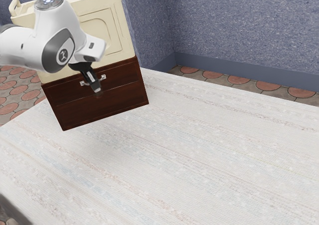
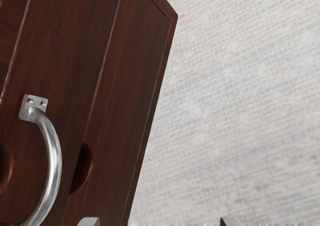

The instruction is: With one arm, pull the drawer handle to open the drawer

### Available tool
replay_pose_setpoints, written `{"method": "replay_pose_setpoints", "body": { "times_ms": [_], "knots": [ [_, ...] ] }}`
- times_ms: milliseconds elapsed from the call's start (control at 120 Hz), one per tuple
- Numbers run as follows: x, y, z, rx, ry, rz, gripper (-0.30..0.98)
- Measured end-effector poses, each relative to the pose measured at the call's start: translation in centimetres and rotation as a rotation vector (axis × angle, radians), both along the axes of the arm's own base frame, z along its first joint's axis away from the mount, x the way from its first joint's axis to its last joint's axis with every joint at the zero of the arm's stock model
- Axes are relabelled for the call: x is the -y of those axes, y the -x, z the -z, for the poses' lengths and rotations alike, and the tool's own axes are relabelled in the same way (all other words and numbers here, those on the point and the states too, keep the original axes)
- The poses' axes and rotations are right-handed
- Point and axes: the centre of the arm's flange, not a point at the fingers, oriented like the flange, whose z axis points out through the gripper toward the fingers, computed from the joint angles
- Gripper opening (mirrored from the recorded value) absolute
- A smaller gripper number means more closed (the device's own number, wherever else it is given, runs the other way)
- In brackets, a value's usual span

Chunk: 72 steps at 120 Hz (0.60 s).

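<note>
Drawer handle (image 2: 56, 156): a curved bar of bright metal, fixed to the dark reddish-brown front of the drawer (image 1: 122, 74) in the lower part of the cabinet (image 1: 98, 36). In the exterior view its two mounts show on either side of the gripper (image 1: 97, 90), which slants down in front of the cabinet's brown section, its tips a little lower than those mounts. The gripper is spread, holding nothing: the wrist view catches the two fingers (image 2: 89, 221) standing well apart, with the bar of the handle outside the space between them. The drawer's front looks level with the brown frame around it, so the drawer appears closed. Below it, a thin seam runs across the cabinet to a second brown panel (image 1: 104, 106), and the wrist view shows rounded dark hollows in the wood near the handle.

Above the brown section, the cabinet is cream, with a raised rounded outline on its face and small cream loops at the top. The white arm (image 1: 56, 33) reaches to the cabinet from the exterior view's left. The cabinet is at one end of the desk (image 1: 214, 158), whose pale woven surface carries faint stripes. Past the cabinet are a speckled blue-grey wall (image 1: 234, 23) and a floor (image 1: 301, 92) of rounded reddish tiles.
</note>
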Motion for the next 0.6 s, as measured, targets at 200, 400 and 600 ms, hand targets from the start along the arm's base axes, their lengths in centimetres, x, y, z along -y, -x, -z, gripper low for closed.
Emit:
{"method": "replay_pose_setpoints", "body": {
  "times_ms": [200, 400, 600],
  "knots": [
    [-2.7, -1.2, 0.9, -0.018, -0.032, 0.036, 0.3],
    [-3.9, -2.3, 1.5, -0.035, -0.056, 0.084, 0.3],
    [-4.7, -2.8, 2.7, -0.06, -0.064, 0.12, 0.3]
  ]
}}
